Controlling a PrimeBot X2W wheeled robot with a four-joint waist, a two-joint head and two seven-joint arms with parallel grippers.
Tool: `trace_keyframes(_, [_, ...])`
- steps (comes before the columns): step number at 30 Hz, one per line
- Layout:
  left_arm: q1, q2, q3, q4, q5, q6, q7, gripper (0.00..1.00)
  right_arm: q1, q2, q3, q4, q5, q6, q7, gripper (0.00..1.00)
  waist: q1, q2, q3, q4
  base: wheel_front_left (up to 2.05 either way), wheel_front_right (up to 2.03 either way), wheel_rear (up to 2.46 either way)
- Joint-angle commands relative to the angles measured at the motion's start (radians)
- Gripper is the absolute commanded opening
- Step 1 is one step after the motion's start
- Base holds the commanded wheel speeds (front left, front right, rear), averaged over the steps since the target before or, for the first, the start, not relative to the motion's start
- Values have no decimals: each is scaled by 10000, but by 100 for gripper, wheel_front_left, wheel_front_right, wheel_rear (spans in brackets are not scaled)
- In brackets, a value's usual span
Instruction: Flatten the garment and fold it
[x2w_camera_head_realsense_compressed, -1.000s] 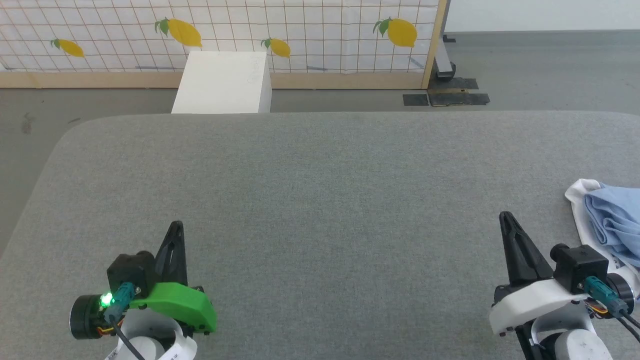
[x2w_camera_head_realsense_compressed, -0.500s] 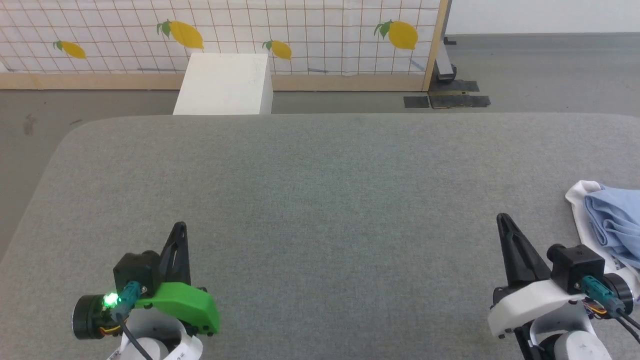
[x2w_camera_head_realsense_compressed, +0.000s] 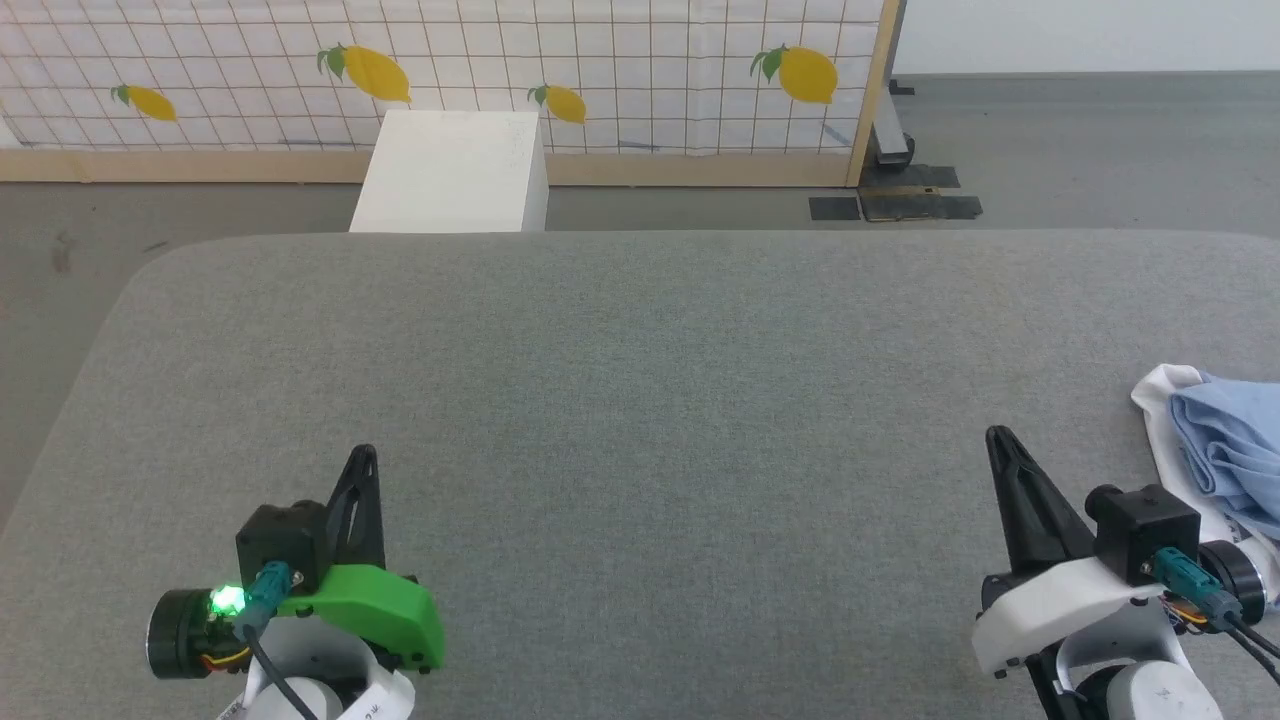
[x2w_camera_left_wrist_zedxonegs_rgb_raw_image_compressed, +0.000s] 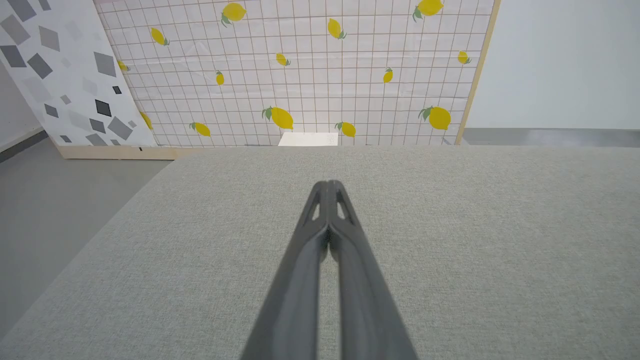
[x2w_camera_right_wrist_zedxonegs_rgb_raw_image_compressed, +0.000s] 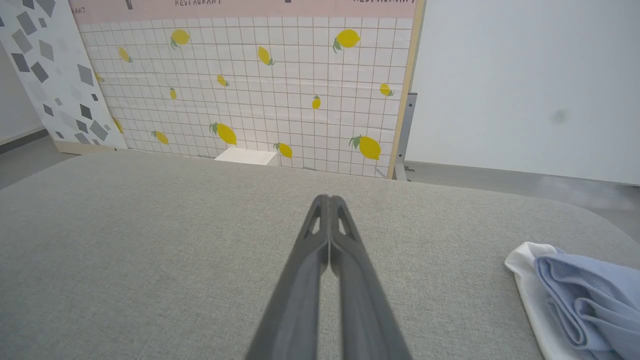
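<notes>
A grey, cloth-covered table (x2w_camera_head_realsense_compressed: 640, 380) with rounded corners spreads across the head view. Behind it, on the grey floor (x2w_camera_head_realsense_compressed: 1100, 140), stand a white box (x2w_camera_head_realsense_compressed: 450, 175) and a screen (x2w_camera_head_realsense_compressed: 640, 60) printed with a grid and yellow lemons. In the left wrist view a second panel (x2w_camera_left_wrist_zedxonegs_rgb_raw_image_compressed: 65, 75), patterned with grey shapes, leans at the left.

The left gripper (x2w_camera_head_realsense_compressed: 363, 460) is over the near left part of the table. Its two dark fingers are pressed together to a single point and hold nothing, and its wrist wears a green cover (x2w_camera_head_realsense_compressed: 375, 605). The right gripper (x2w_camera_head_realsense_compressed: 997, 442) is at the near right, likewise closed tip to tip and empty, above a white cover (x2w_camera_head_realsense_compressed: 1050, 600).

The garment (x2w_camera_head_realsense_compressed: 1225, 450) lies bunched at the table's right edge, just to the right of the right gripper. Folds of light blue knit rest on a white part, and the bundle is cut off by the side of the head view. The right arm's wrist overlaps the white cloth in that view; whether they touch cannot be told.
</notes>
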Motion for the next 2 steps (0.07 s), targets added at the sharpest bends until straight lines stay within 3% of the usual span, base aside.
trace_keyframes(1, [188,-76,71,-88,134,-72,58,0,116,10,31,-99,-130,-12,37,0,0,0,-4,2,0,0,0])
trace_keyframes(2, [195,-95,86,-106,170,-80,79,0,120,10,36,-117,-142,-12,59,0,0,0,-8,4,0,0,0])
